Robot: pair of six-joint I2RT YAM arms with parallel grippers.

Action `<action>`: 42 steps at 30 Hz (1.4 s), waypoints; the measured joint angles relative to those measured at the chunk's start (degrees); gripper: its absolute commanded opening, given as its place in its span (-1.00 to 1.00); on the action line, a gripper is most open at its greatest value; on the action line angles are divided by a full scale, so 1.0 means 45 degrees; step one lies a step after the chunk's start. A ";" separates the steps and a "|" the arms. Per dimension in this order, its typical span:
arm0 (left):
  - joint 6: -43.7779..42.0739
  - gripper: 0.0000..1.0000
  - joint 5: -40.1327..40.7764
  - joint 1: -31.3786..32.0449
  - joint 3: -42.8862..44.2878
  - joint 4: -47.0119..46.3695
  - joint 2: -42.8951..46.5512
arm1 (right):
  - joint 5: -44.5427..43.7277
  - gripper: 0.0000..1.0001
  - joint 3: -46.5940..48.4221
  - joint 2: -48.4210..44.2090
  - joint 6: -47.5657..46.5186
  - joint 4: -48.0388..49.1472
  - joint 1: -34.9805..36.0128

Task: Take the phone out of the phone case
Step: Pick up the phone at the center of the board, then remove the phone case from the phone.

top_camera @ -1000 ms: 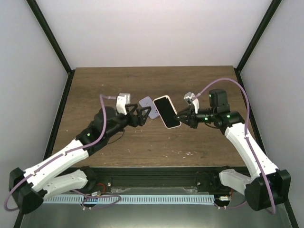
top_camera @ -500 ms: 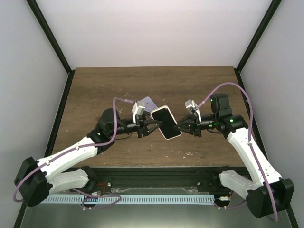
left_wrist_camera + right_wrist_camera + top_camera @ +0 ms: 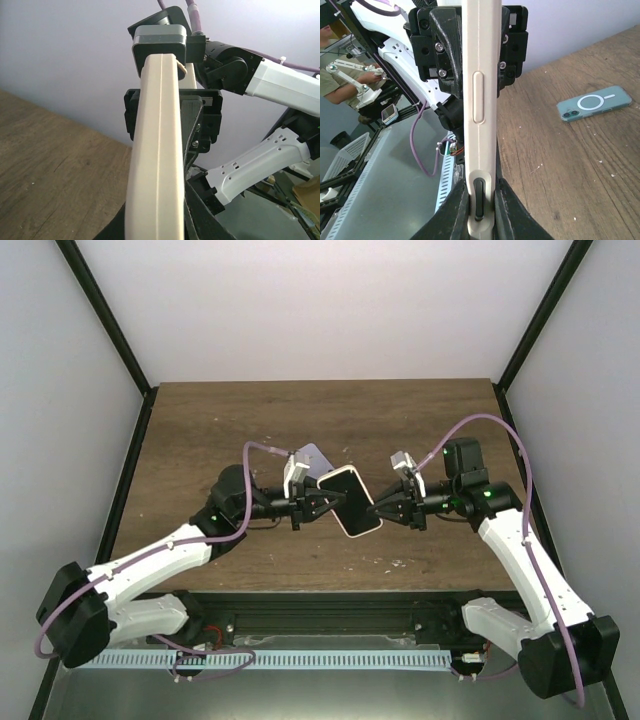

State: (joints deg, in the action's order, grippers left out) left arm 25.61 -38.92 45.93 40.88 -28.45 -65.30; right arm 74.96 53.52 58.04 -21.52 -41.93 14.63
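A cream phone case (image 3: pixel 351 500) with the black-screened phone (image 3: pixel 349 496) in it hangs tilted above the table, between the two arms. My left gripper (image 3: pixel 326 504) is shut on the case's left edge, and my right gripper (image 3: pixel 379 510) is shut on its right edge. The left wrist view shows the case's cream side (image 3: pixel 157 150) running up from my left gripper (image 3: pixel 156 220) to the right gripper's black jaws. From the right wrist the case edge (image 3: pixel 481 100) with its side button stands between the fingers of my right gripper (image 3: pixel 481 187).
A light blue phone (image 3: pixel 311 457) lies face down on the wooden table (image 3: pixel 200 430) just behind the left gripper; another blue phone shows in the right wrist view. Black frame posts stand at the table's corners.
My left gripper has moved right to the case's left edge and shut on it. The right gripper has carried the case slightly nearer.
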 measured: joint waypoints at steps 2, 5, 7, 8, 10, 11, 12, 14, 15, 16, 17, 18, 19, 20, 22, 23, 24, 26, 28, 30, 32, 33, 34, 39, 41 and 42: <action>0.0131 -0.91 -0.0053 -0.0015 0.0000 -0.0092 -0.0053 | 0.0024 -0.98 -0.0019 0.0005 -0.0015 0.0039 0.0000; 0.0311 -1.00 -0.0092 -0.0049 0.0000 -0.0185 -0.0073 | 0.0053 -0.35 -0.0024 0.0005 -0.0015 0.0087 0.0000; 0.0359 -1.00 -0.0083 -0.0049 0.0044 0.0010 -0.0073 | 0.0034 -0.05 -0.0024 0.0000 -0.0068 0.0063 0.0000; 0.0374 -1.00 -0.0083 -0.0049 0.0121 0.0335 -0.0078 | 0.0019 0.01 -0.0024 0.0000 -0.0189 0.0078 0.0000; 0.0369 -1.00 -0.0044 -0.0092 0.0500 0.1540 -0.0083 | -0.0034 0.08 -0.0024 -0.0024 -0.0738 -0.0131 0.0000; 0.0350 -1.00 -0.0049 -0.0185 0.0894 0.2497 -0.0083 | -0.0151 0.09 -0.0024 -0.0053 -0.1141 -0.0311 0.0000; 0.0306 -1.00 -0.0053 -0.0340 0.1273 0.3313 -0.0083 | -0.0296 0.09 -0.0029 -0.0107 -0.1559 -0.0549 0.0005; 0.0209 -1.00 -0.0374 -0.0855 0.2195 0.4940 -0.0044 | -0.0661 0.07 -0.0083 -0.0267 -0.2501 -0.1025 0.0005; 0.0131 -1.00 -0.0670 -0.1171 0.2623 0.5571 0.0024 | -0.0889 0.03 -0.0141 -0.0384 -0.3041 -0.1321 0.0015; 0.0058 -1.00 -0.0976 -0.1409 0.2871 0.5935 0.0126 | -0.1064 -0.01 -0.0199 -0.0481 -0.3434 -0.1511 0.0044; -0.0029 -1.00 -0.1447 -0.1647 0.3079 0.6246 0.0253 | -0.1287 -0.05 -0.0248 -0.0549 -0.3842 -0.1739 0.0117; -0.0102 -1.00 -0.2001 -0.1802 0.3225 0.6484 0.0369 | -0.1443 -0.10 -0.0248 -0.0559 -0.4138 -0.1904 0.0238; -0.0199 -1.00 -0.2691 -0.1919 0.3356 0.6713 0.0447 | -0.1564 -0.14 -0.0238 -0.0534 -0.4362 -0.2016 0.0423; -0.0321 -1.00 -0.3361 -0.1977 0.3434 0.6858 0.0476 | -0.1695 -0.17 -0.0204 -0.0466 -0.4493 -0.2157 0.0729; -0.0510 -1.00 -0.4566 -0.2064 0.3483 0.7116 0.0447 | -0.1802 -0.20 -0.0019 -0.0248 -0.4707 -0.2404 0.1326; -0.0602 -1.00 -0.5134 -0.2098 0.3483 0.7291 0.0403 | -0.1836 -0.21 0.0136 -0.0102 -0.4770 -0.2535 0.1632; -0.0695 -1.00 -0.5513 -0.2132 0.3483 0.7417 0.0364 | -0.1880 -0.20 0.0321 0.0024 -0.4794 -0.2652 0.1928; -0.0850 -1.00 -0.6101 -0.2176 0.3478 0.7626 0.0306 | -0.1953 -0.20 0.0699 0.0165 -0.4901 -0.2846 0.2477; -0.1054 -1.00 -0.6387 -0.2210 0.3478 0.7757 0.0301 | -0.2021 -0.08 0.0889 0.0170 -0.5027 -0.2992 0.2890; -0.1243 -1.00 -0.6533 -0.2225 0.3478 0.7878 0.0301 | -0.2093 -0.01 0.0937 0.0165 -0.5085 -0.3152 0.3288; -0.1447 -1.00 -0.6586 -0.2234 0.3434 0.7902 0.0301 | -0.2186 -0.03 0.0937 0.0151 -0.5071 -0.3303 0.3594; -0.1481 -1.00 -0.6606 -0.2239 0.3376 0.7844 0.0301 | -0.2210 -0.06 0.0937 0.0136 -0.5066 -0.3313 0.3725; -0.1501 -1.00 -0.6615 -0.2249 0.3279 0.7757 0.0301 | -0.2244 -0.10 0.0937 0.0107 -0.5047 -0.3332 0.3832; -0.1438 -1.00 -0.6630 -0.2356 0.2550 0.7363 0.0311 | -0.2380 -0.26 0.0937 0.0068 -0.4862 -0.3235 0.4245; -0.1404 -1.00 -0.6635 -0.2380 0.2346 0.7232 0.0311 | -0.2497 -0.27 0.0957 0.0121 -0.4765 -0.3220 0.4357; -0.1394 -1.00 -0.6635 -0.2399 0.2283 0.7164 0.0311 | -0.2589 -0.27 0.1005 0.0180 -0.4750 -0.3220 0.4405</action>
State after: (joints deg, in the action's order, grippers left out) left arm 19.33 -68.77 35.14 51.16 3.79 -63.90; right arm 63.31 58.04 58.85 -42.89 -56.42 34.46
